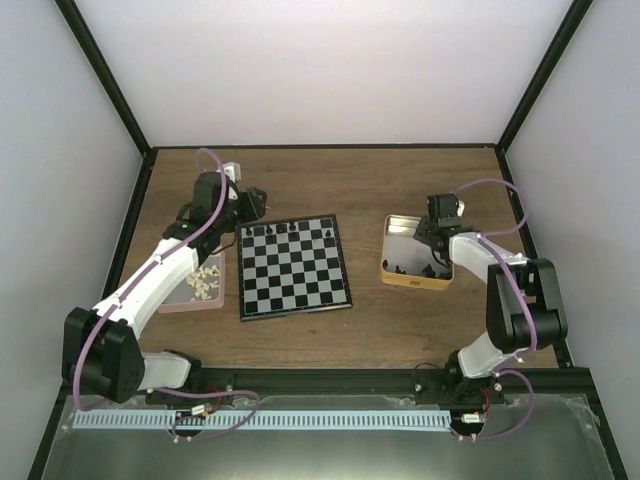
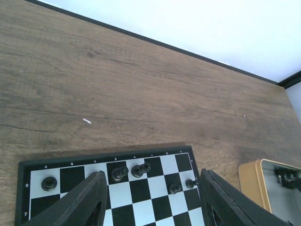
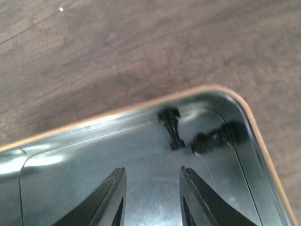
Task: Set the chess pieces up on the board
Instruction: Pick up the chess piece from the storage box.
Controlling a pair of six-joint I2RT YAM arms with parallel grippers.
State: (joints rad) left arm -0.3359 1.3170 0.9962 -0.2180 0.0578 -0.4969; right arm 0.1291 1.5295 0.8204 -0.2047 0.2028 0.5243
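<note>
Counting what stands on the board [image 1: 295, 285], we find only a start made. Five black chess pieces [image 2: 119, 173] show in the left wrist view, all close to the far edge. One stands near the corner, two side by side in the middle, and two more toward the tin's side. Whether another hides behind the finger [image 2: 87, 200] we cannot tell. Every other square in view is bare, so by our reckoning most of the setting-up is yet to do.

We see the left gripper [image 2: 153, 205] hanging over the far-left part of the board, spread wide with nothing between its fingers. The right gripper [image 3: 153, 197] is down inside the metal tin [image 3: 141, 107], its jaws partly apart and empty. It points at two dark pieces lying in the tin's rounded corner just ahead of the fingertips, not yet touching them. The top view shows more dark figures scattered in the tin, too small for us to count.

Beside the board on the left sits a pink tray [image 1: 190, 307] with a heap of pale bits [image 1: 207, 280]. We take these for the other side's men, none of them placed yet.

We judge the step in hand to be fetching another black piece from the tin
</note>
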